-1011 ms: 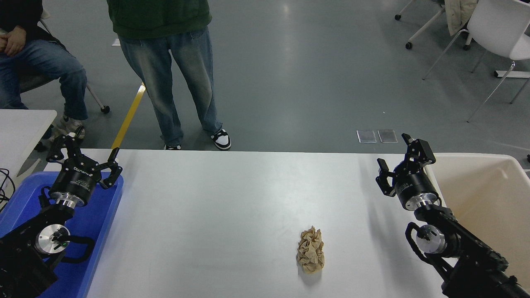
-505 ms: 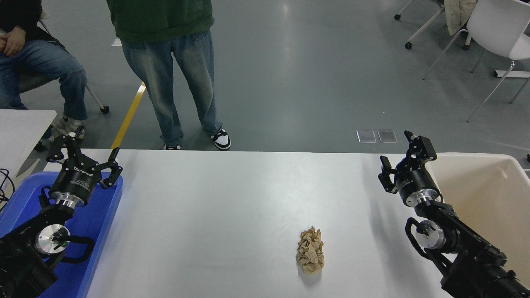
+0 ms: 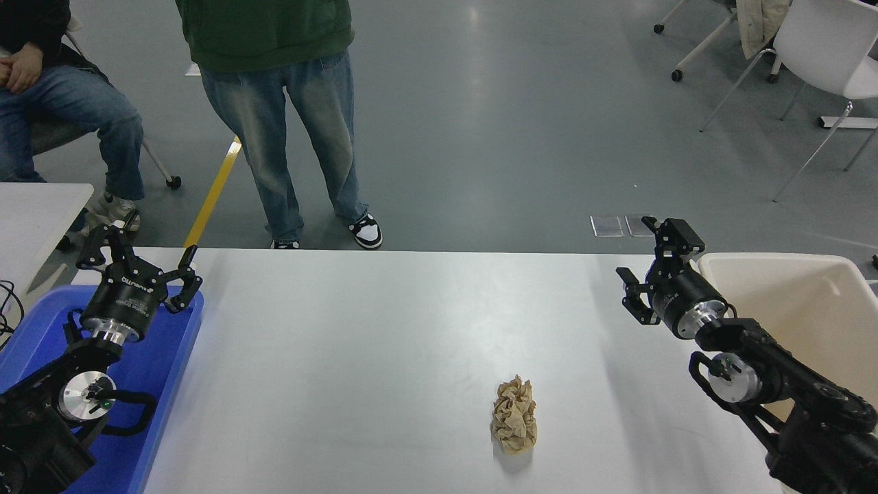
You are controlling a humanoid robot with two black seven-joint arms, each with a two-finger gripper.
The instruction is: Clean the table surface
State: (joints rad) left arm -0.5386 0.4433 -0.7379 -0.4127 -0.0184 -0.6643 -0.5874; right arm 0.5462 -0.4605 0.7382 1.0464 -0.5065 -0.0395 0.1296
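The table surface [image 3: 384, 343] is a wide matte white top. A crumpled brown paper ball [image 3: 514, 415] lies on it, right of centre and near the front edge. My right gripper [image 3: 648, 264] is open and empty, raised over the table's far right part, well behind and to the right of the paper ball. My left gripper [image 3: 137, 257] is open and empty, parked at the lower left over the blue tray [image 3: 161, 363].
A cream bin [image 3: 809, 322] stands at the table's right end, beside my right arm. A person in jeans stands at the far edge [image 3: 288, 130]; another sits at the top left [image 3: 62, 103]. A smaller white tabletop corner [image 3: 34, 213] is at left.
My right gripper has moved a little to the left, turning its wrist. The paper ball and left arm have not moved.
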